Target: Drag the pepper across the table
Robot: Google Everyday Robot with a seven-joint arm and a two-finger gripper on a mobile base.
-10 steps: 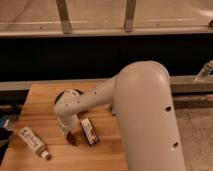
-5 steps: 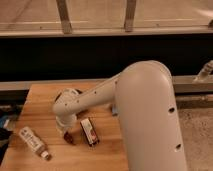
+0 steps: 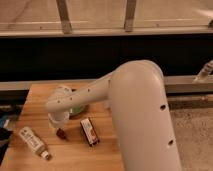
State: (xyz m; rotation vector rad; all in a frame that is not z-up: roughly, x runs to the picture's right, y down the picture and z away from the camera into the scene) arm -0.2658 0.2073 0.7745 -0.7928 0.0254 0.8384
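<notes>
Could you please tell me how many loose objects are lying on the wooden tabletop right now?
4 visible: a small dark red pepper under the gripper, a black rectangular box right of it, a white bottle at left, and a green bowl behind the arm, which may hide more.

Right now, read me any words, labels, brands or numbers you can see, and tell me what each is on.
No text can be read.
Black box: white-and-red label, print blurred.
White bottle: label markings too blurred.
Gripper, over the pepper on the table: no markings visible.
</notes>
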